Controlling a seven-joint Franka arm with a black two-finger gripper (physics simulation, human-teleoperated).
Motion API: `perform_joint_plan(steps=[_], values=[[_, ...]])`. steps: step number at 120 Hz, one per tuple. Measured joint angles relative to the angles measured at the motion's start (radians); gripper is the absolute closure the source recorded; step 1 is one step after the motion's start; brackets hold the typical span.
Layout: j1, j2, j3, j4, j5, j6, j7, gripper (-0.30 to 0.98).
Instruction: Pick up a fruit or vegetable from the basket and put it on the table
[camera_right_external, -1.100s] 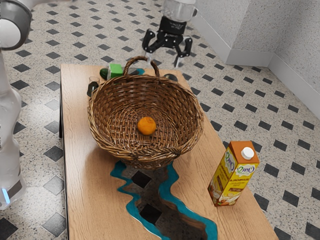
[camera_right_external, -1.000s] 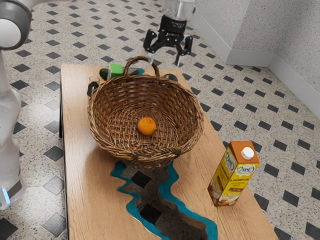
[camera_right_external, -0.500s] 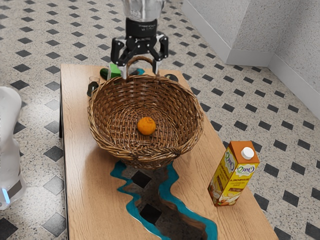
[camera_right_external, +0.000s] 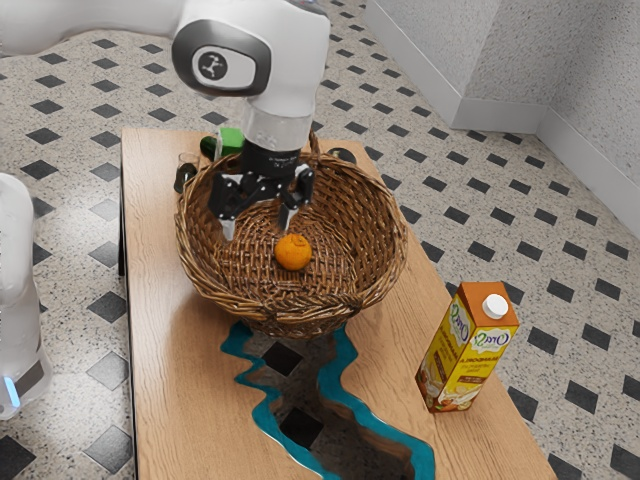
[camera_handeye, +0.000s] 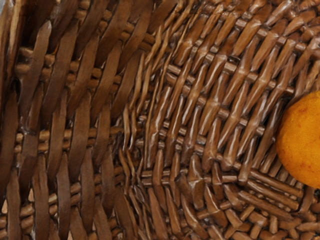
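Observation:
My gripper (camera_right_external: 258, 227) is inside the mouth of the wicker basket (camera_right_external: 285, 322), pointing down, its two fingers wide apart with nothing between them. An orange (camera_right_external: 293, 252) rests on the basket's bottom, just toward the exterior view's right of the nearer fingertip and slightly lower in that view. In the wrist view the orange (camera_handeye: 303, 140) is partly cut off by the picture's edge, beside the woven wicker of the basket (camera_handeye: 210, 110).
A juice carton (camera_right_external: 467, 348) stands on the wooden table (camera_right_external: 180, 400) at the exterior view's right. Behind the basket are a green block (camera_right_external: 230, 139), a small glass (camera_right_external: 186, 173) and dark green items. The basket's handle arches at its far rim.
From beyond the basket's far side, my gripper has come over the rim and down into the basket, also moving toward the exterior view's left. The orange and basket stay put.

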Motion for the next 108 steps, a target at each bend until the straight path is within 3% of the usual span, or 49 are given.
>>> perform_joint_plan(steps=[27, 108], values=[[0.14, 0.075, -0.001, 0.007, 0.01, 0.049, 0.071, 0.0], [0.159, 0.188, -0.047, -0.005, 0.004, 0.223, 0.221, 0.0]])
